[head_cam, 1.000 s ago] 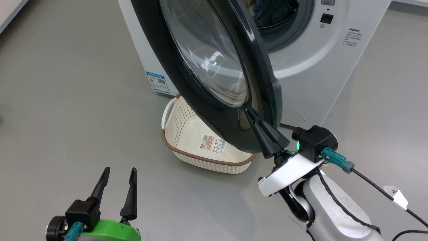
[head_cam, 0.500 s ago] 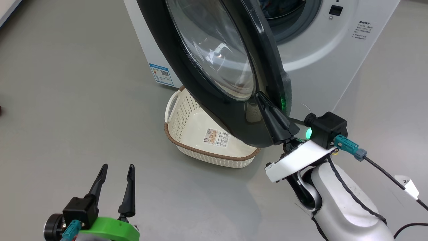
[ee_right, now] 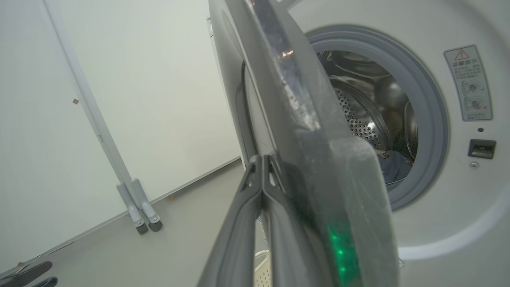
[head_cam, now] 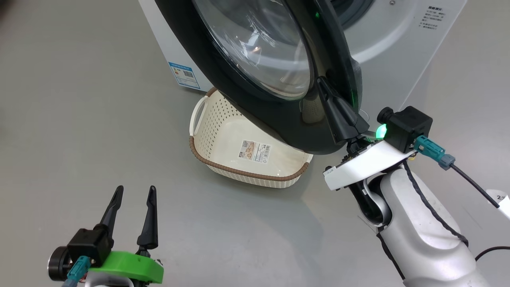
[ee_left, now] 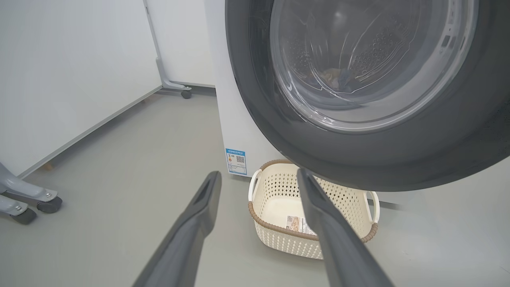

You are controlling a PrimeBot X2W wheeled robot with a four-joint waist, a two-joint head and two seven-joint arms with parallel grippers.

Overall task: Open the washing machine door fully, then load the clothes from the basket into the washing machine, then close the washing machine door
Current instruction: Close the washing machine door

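washing machine door ajar, edge toward right gripper

- Floor: plain grey and smooth with a soft sheen. It takes up the whole nine o'clock side of my head view.
- Panel: white and flat, at ten o'clock in my left wrist view. Its lower edge meets the floor on a slant.
- Post: pale grey, at eleven o'clock, just beside the panel.
- Caster: small and dark, at the post's foot.
- Legs: grey, at eight o'clock, resting on two dark wheels.
- Brown mark: small, at the panel's base. I cannot tell what it is.
- Second post: at nine o'clock in my right wrist view, with twin feet on the floor at seven o'clock.
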